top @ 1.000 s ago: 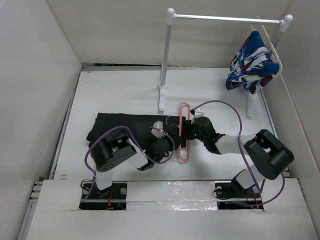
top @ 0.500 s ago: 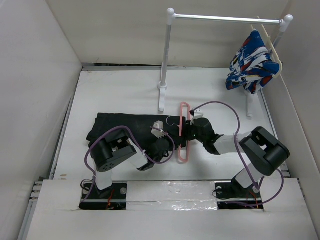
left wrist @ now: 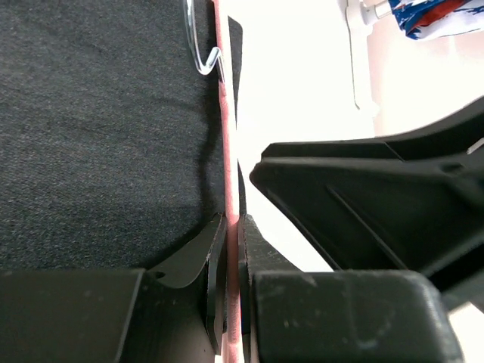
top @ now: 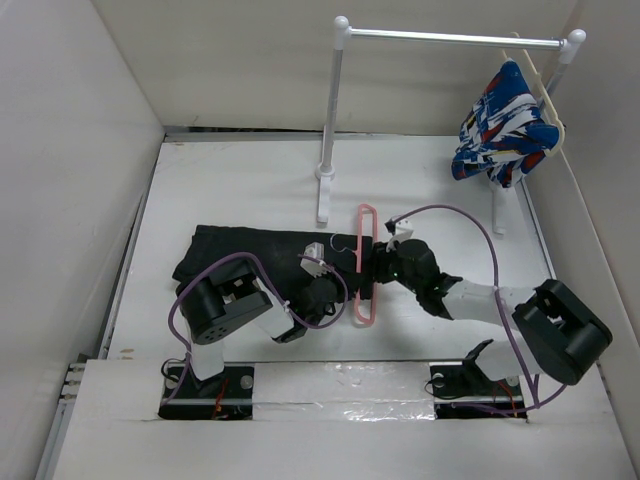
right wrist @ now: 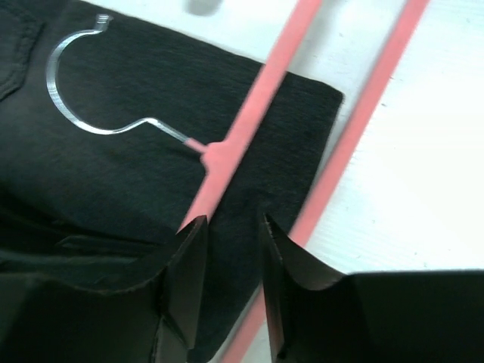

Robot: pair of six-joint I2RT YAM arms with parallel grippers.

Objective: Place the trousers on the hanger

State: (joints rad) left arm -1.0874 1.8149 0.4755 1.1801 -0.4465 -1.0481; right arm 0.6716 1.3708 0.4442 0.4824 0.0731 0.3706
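left tool [left wrist: 233, 224]: closed tight on one thin bar of the hanger [right wrist: 255, 76]. Bar runs straight up the middle of the left wrist view, pinched betw. both pads.
right tool [right wrist: 231, 236]: jaws parted w/ a narrow gap, black cloth showing in it. Nothing seen clamped. One pink bar ends at the tip of the frame-left finger, contact unclear.
hook [right wrist: 165, 129]: metal, lies flat on the cloth, upper left of right wrist view.
hanger pos.: flat, centre of top view, long axis up-down in frame, across the right end of the trousers [top: 250, 250].
trousers pos.: spread on the table [top: 230, 190], centre-left of top view, dark and flat.
done: hanger brought to the trouser end and gripped. Prob. early-mid stage.
left: cloth seems to lie under the hanger, not through the triangle. A leg end needs feeding through and draping over the bottom bar.
far bar: pink, lower right in right wrist view, mostly over bare table just beside the cloth edge.
hidden: in top view both tools and arms cover where hanger meets cloth. Bottom of both wrist views filled by tool bodies. Can't tell if the far bar goes over or under the cloth low in frame. Leg layout and folds unreadable, all black.
background: rack [top: 450, 38] w/ patterned garment [top: 505, 125], upper right, well apart.
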